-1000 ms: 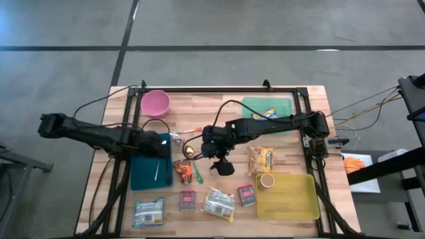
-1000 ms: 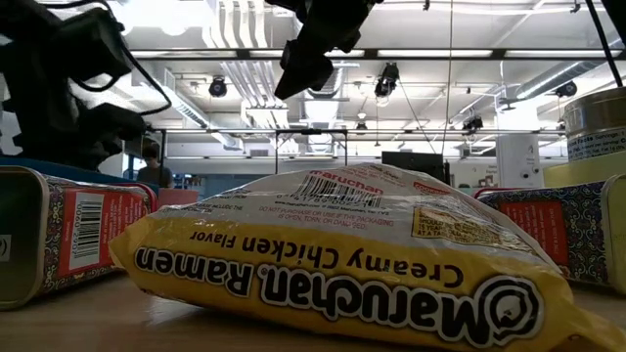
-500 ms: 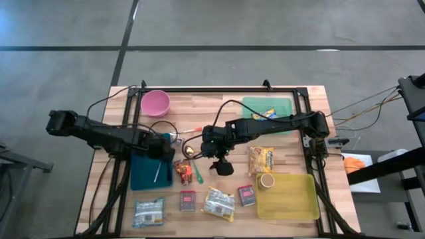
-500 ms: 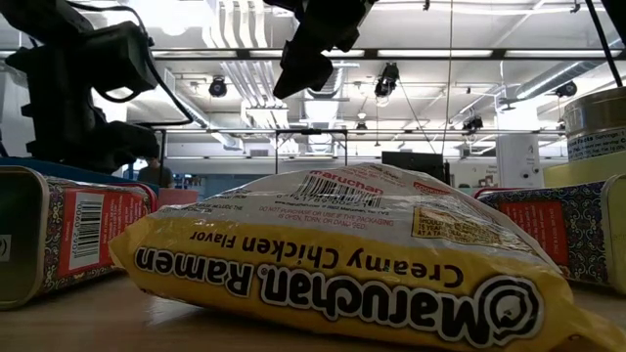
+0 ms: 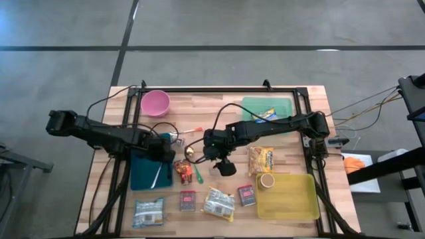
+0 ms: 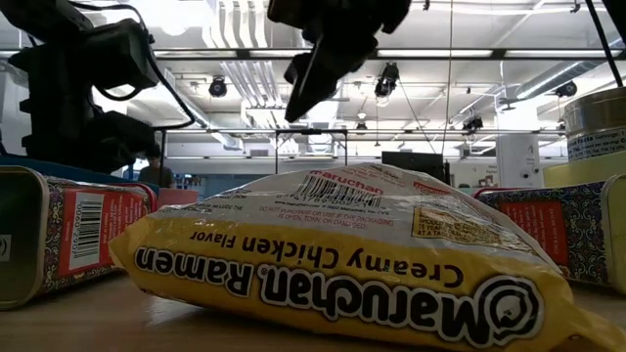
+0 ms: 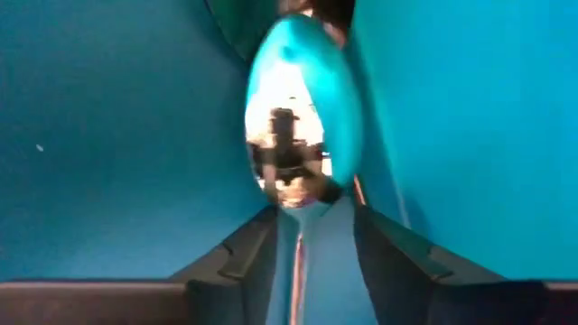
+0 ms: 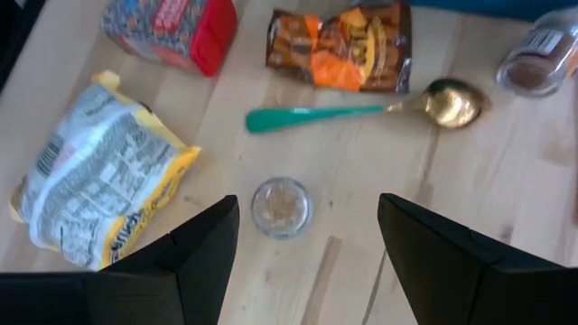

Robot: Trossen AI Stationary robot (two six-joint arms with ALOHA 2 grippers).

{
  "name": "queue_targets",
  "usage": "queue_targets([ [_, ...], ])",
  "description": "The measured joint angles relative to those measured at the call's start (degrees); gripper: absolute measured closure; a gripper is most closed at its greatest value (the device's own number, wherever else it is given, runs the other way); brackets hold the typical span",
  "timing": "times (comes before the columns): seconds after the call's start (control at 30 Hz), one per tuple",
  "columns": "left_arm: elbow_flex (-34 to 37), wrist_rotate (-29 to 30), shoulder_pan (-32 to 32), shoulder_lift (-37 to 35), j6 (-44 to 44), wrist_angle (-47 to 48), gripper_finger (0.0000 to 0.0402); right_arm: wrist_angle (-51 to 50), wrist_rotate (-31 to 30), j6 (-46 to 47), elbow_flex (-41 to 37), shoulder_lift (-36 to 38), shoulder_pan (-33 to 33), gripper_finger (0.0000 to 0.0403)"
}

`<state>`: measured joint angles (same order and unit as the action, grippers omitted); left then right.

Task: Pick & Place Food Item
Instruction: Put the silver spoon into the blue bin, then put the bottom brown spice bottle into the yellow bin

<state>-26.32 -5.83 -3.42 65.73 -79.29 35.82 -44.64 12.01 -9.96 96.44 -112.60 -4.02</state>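
One small round jar (image 8: pixel 281 207) lies under the wide-spread right end effector (image 8: pixel 307 202). It is likely light, rigid and slick, so grip its sides. The left end effector (image 7: pixel 307 262), slightly parted, straddles a spoon (image 7: pixel 298 117).

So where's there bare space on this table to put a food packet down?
Most of the yellow tray is bare beyond the small can. Bare wood shows between the pink bowl and green tray. The front row around the ramen packet is crowded.

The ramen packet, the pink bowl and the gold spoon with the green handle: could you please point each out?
ramen packet (image 6: pixel 333 264), low view, middle of its yellow front.
pink bowl (image 5: pixel 155 103), high view, its inside.
gold spoon (image 8: pixel 452 102), right wrist view, its bowl.
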Motion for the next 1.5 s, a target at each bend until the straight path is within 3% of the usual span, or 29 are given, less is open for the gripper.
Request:
queue_targets([
  [0.33,-4.16,2.35,0.02,-0.87,2.45,1.54,0.0182,3.30,0.32,-0.13,-3.70,0.00,-1.02,0.0142],
  [0.67,-11.61,6.30,0.02,-1.84,10.82,7.23,0.0180,3.50,0.44,2.85,-3.89,0.00,-1.02,0.0142],
  [1.0,-19.85,8.86,0.02,-1.95,32.15,8.60,0.0180,5.38,-0.04,5.84,-3.89,0.00,-1.49,0.0142],
  [1.17,-21.08,8.89,0.02,-1.93,37.13,12.80,0.0180,8.68,-0.52,6.45,-3.89,0.00,-1.65,0.0142],
  [1.33,-21.08,8.86,-0.02,-1.92,39.35,16.60,0.0180,8.90,-6.33,10.43,-3.89,0.00,-1.63,0.0142],
  [1.5,-21.08,8.89,-0.26,-3.06,42.84,18.23,0.0180,9.48,-8.10,17.06,-4.26,0.00,-1.65,0.0142],
])
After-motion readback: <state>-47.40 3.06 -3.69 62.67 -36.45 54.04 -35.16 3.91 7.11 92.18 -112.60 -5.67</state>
